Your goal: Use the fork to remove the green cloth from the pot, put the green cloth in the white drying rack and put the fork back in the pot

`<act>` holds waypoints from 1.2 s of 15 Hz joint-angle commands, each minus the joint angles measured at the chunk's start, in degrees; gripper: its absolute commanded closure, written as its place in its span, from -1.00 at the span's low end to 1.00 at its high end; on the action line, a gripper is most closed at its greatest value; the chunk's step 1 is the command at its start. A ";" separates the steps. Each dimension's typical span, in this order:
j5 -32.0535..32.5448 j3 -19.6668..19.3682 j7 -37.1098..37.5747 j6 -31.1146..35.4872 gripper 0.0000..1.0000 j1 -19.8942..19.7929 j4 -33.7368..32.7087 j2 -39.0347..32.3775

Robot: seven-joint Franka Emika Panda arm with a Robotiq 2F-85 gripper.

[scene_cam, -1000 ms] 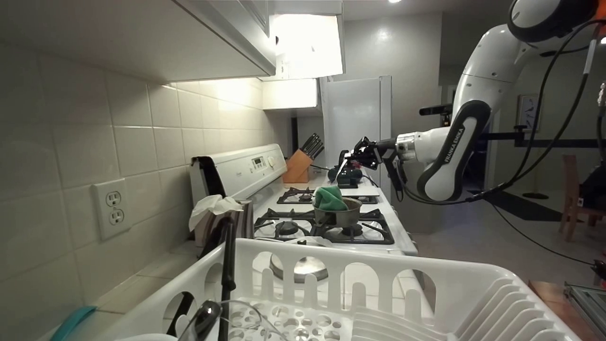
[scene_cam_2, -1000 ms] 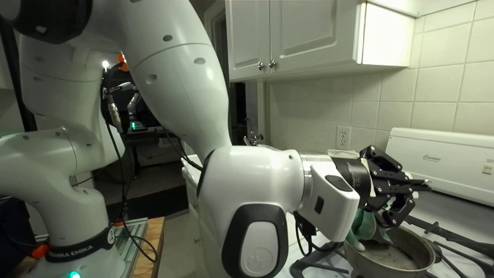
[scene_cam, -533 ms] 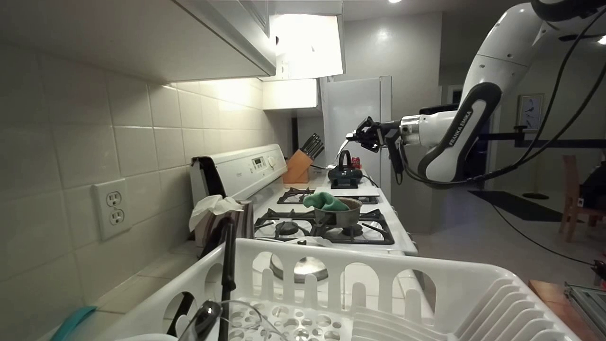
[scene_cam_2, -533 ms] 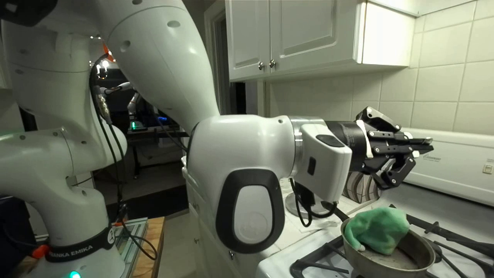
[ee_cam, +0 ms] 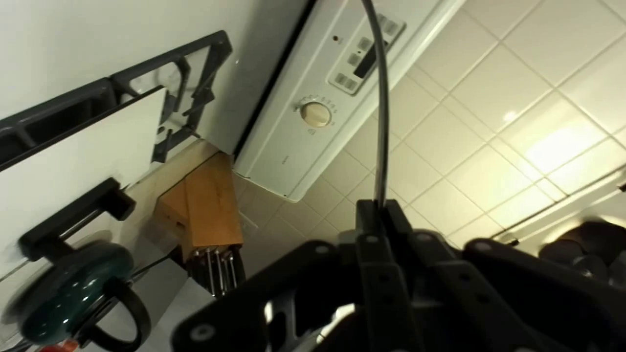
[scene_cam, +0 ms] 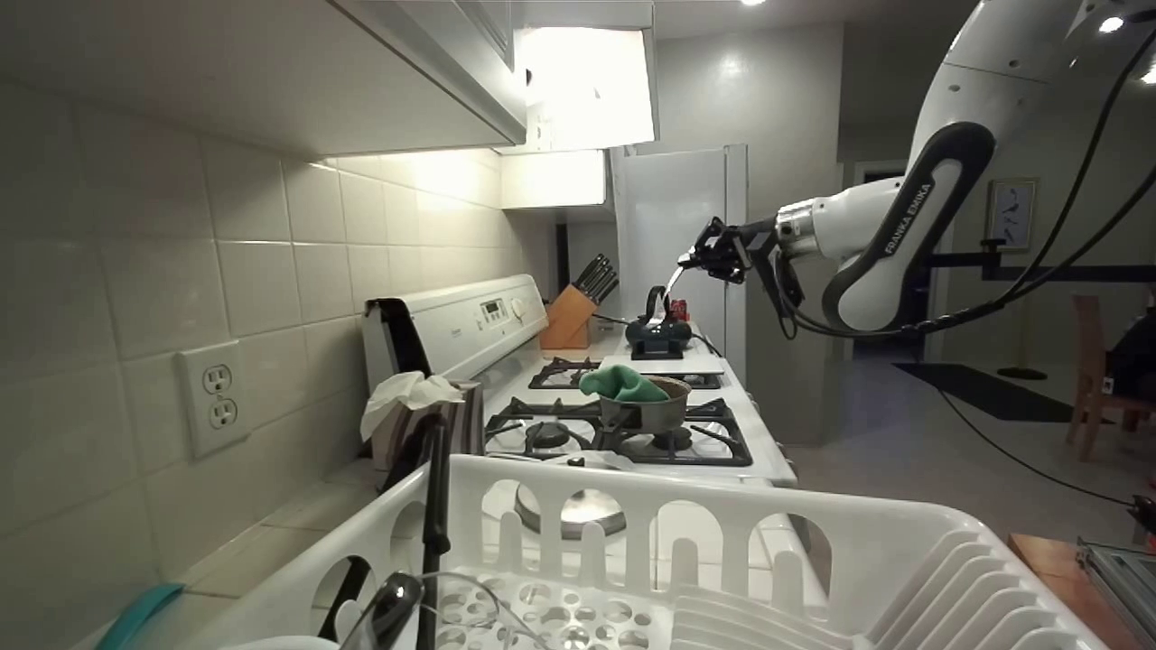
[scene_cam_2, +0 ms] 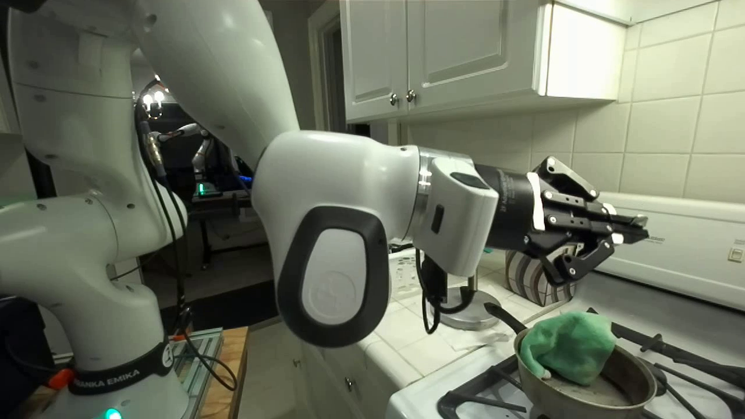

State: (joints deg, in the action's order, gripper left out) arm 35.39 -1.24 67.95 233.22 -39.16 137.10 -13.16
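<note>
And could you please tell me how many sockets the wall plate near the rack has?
2: the upper socket and, below it, the lower socket; an exterior view shows the plate whole.

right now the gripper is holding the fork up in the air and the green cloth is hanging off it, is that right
Not quite: the green cloth isn't hanging off the fork. It sits in the pot, as both exterior views show. The gripper does hold the fork up in the air.
</note>
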 commanded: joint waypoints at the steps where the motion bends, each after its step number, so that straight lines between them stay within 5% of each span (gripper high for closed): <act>1: -3.66 -5.56 -6.54 -9.29 0.97 5.07 3.49 3.38; 7: -7.04 -7.66 -16.17 -20.25 0.97 7.83 1.64 2.07; 18: -17.24 -8.18 -27.38 -18.63 0.97 14.72 -2.47 -2.88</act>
State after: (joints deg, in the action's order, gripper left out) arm 22.61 -8.56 44.52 213.80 -26.64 136.59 -13.42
